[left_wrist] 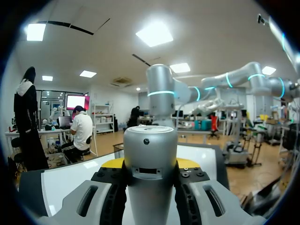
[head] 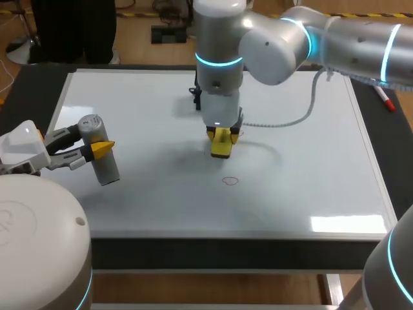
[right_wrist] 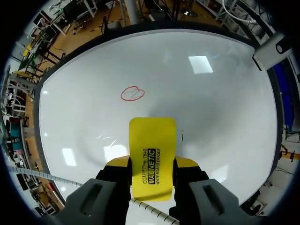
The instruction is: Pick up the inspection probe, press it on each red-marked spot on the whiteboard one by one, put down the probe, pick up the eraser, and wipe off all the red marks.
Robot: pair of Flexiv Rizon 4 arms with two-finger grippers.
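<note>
My left gripper (head: 97, 150) is shut on the grey cylindrical probe (head: 100, 155), holding it above the whiteboard's left side; the left wrist view shows the probe (left_wrist: 150, 164) upright between the fingers. My right gripper (head: 222, 137) is shut on the yellow eraser (head: 221, 144) over the middle of the whiteboard (head: 310, 168). One red circle mark (head: 230, 181) lies just in front of the eraser. From the right wrist, the eraser (right_wrist: 152, 157) sticks out between the fingers, and the red mark (right_wrist: 132, 93) lies ahead of it.
A red marker pen (head: 385, 98) lies off the whiteboard's right edge. A grey cable (head: 303, 110) from my right arm hangs over the board's far right part. A small black object (head: 196, 97) sits behind the right wrist.
</note>
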